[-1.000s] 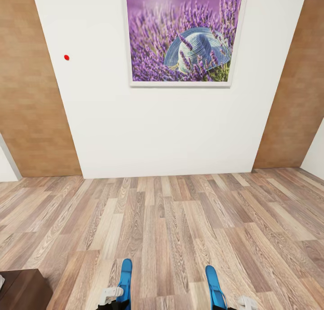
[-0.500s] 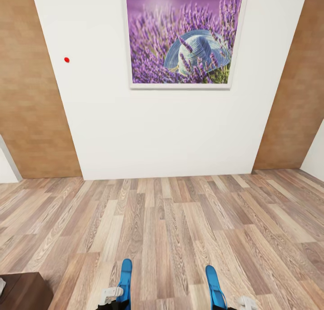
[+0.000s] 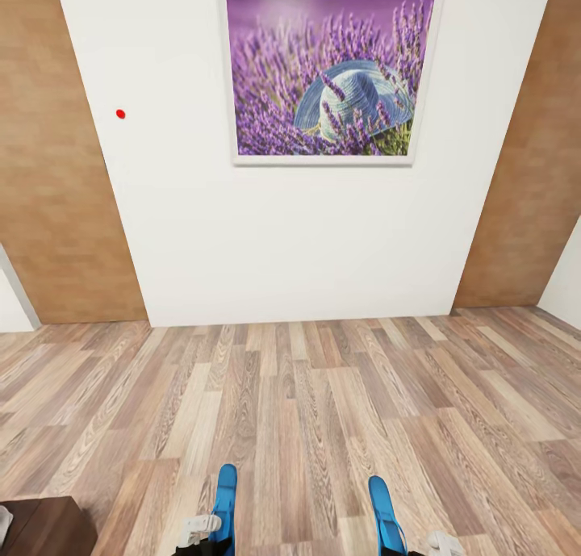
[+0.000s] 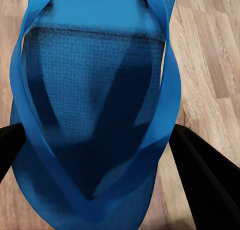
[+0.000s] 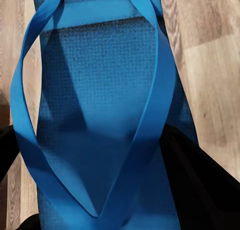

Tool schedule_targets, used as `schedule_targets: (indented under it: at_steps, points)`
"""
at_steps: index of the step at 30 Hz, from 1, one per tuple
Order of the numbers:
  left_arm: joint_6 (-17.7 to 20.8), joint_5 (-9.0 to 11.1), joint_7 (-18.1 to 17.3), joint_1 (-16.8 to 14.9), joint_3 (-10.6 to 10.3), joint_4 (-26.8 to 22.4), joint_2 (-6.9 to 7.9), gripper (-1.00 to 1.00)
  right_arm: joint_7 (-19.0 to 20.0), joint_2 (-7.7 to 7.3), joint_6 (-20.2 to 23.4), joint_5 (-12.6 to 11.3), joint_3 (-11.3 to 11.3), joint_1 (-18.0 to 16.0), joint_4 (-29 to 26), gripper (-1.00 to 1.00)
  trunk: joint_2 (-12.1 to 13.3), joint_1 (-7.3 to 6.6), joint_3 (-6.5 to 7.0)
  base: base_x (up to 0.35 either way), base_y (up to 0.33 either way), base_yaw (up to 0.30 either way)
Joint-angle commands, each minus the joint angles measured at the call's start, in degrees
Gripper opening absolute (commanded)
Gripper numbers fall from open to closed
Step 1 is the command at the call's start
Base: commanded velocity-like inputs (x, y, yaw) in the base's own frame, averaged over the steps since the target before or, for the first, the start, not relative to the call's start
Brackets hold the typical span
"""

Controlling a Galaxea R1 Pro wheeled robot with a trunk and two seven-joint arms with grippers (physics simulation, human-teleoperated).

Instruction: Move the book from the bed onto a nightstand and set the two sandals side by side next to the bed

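- My left gripper [image 4: 95,145] is clamped on one blue sandal [image 4: 95,99]: its dark fingers [image 4: 205,180] sit on either side of the sole, straps facing the wrist camera.
- My right gripper [image 5: 100,155] grips the other sandal [image 5: 105,89] the same way, fingers [image 5: 200,180] pressed against the sole's edges.
- In the head view both sandals poke out from the near edge, the left one [image 3: 225,499] and the right one [image 3: 383,507] pointing away from me, roughly parallel and apart. I judge that carrying one in each gripper lets me set them down together as a pair.
- Below them lies the wood-plank floor [image 3: 307,395]; neither sandal touches it.
- At the near left corner a dark wooden cabinet [image 3: 40,528] shows just its top; I cannot tell if it is a nightstand.
- Far ahead stands a white wall [image 3: 282,233] with a lavender-and-hat picture [image 3: 329,73], a small red dot [image 3: 120,114] to its left, and brown panels on either side.
- I judge I am in transit, with placing the sandals and moving the book not yet done.
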Motion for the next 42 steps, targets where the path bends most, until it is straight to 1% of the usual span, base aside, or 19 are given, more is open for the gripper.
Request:
schedule_targets:
  at_steps: [1,25,30,32,37,42]
  points:
    - [0.0,-0.1,-0.3,0.0,0.3,0.1,-0.02,-1.00,0.2,-0.01,0.1,-0.2,0.0,0.0,0.0,-1.00,0.4,-0.24,0.13,0.000,0.000,0.000]
    - [0.0,-0.1,-0.3,0.0,0.3,0.1,-0.03,-1.00,0.1,0.07,0.1,-0.1,0.1,0.0,0.0,-1.00,10.0,-5.51,4.44,0.000,0.000,0.000]
    - [0.0,-0.1,-0.3,0.0,0.3,0.1,0.01,-1.00,0.1,0.09,0.0,0.0,0.1,0.0,0.1,-1.00,10.0,-5.51,4.44,0.000,0.000,0.000]
    - [0.0,0.0,-0.3,0.0,0.4,0.1,0.05,-1.00,-0.2,0.37,0.0,0.1,0.1,0.0,0.1,-1.00,10.0,-5.51,4.44,0.000,0.000,0.000]
    - [0.0,0.0,-0.3,0.0,0.4,0.1,0.06,-1.00,-0.4,0.50,0.0,0.2,0.1,0.0,0.1,-1.00,10.0,-5.51,4.44,0.003,0.000,0.000]
    - [-0.1,0.0,-0.4,0.0,0.5,0.1,0.06,-1.00,-0.4,0.51,0.0,0.2,0.1,0.0,0.1,-1.00,10.0,-5.51,4.44,0.202,0.000,0.000]
